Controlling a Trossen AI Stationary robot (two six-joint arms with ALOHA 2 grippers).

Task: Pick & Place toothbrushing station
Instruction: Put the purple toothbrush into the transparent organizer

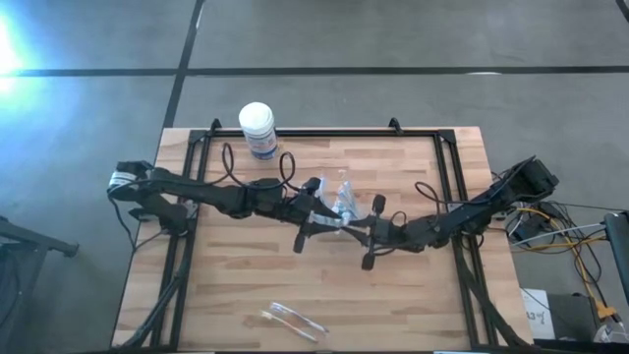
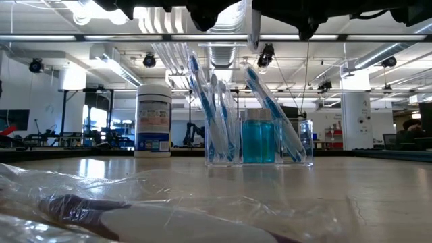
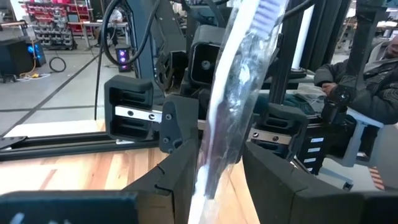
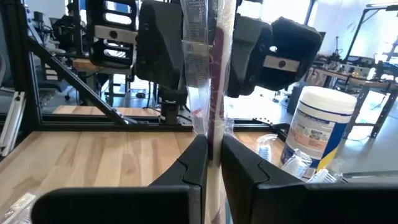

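Note:
A toothbrush in a clear wrapper stands upright in the air over the table's middle, and only my right gripper is shut on it. My left gripper comes from the table's left and my right gripper from the right; they face each other. Just beyond them the toothbrushing station, a clear holder with several toothbrushes and a blue cup, rests by its base on the wooden table. My left gripper has the wrapped toothbrush's lower part between its two fingers. The fingers lie level, from the table's left, across the brush. The brush stands upright with its bristle end up, clear of the table. My right gripper pinches the wrapped toothbrush between its two nearly closed fingers. The fingers lie level, from the table's right, across the brush. The wrapped brush runs straight up out of the fingers, clear of the table.
A white round tub with a blue label stands at the far edge, left of the middle. Another wrapped item in clear plastic lies near the front edge. A black frame runs along the table's sides and back.

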